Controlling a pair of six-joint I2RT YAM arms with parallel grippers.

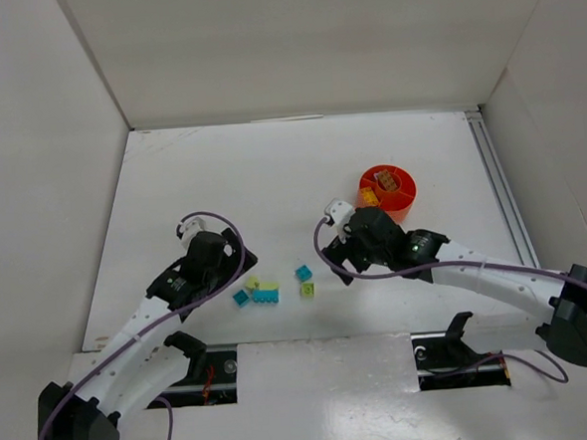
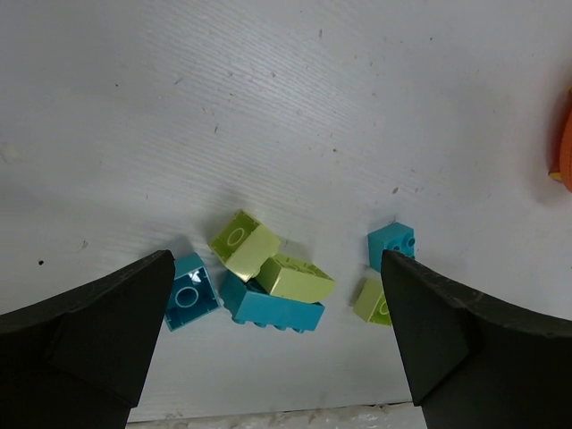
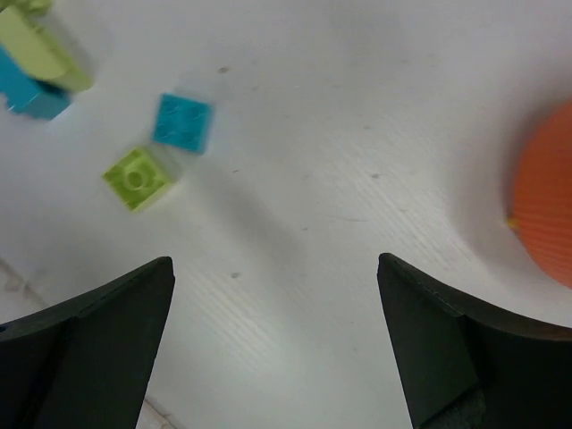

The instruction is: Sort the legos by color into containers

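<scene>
The orange bowl point(image 1: 389, 192) stands at the right middle of the table, with orange and brown bricks in its compartments. Loose legos lie near the front edge: a small teal brick point(image 2: 190, 292), a long teal brick point(image 2: 273, 306), two pale yellow-green bricks point(image 2: 241, 241) leaning on it, another teal brick point(image 2: 393, 243) and a lime brick point(image 2: 371, 299). My left gripper point(image 2: 275, 259) is open and empty, just above and left of this cluster point(image 1: 258, 291). My right gripper point(image 3: 273, 262) is open and empty over bare table, between the bowl point(image 3: 547, 210) and the teal point(image 3: 183, 121) and lime point(image 3: 137, 178) bricks.
White walls enclose the table on the left, back and right. A metal rail point(image 1: 499, 182) runs along the right side. The table's front edge lies just in front of the brick cluster point(image 2: 268, 416).
</scene>
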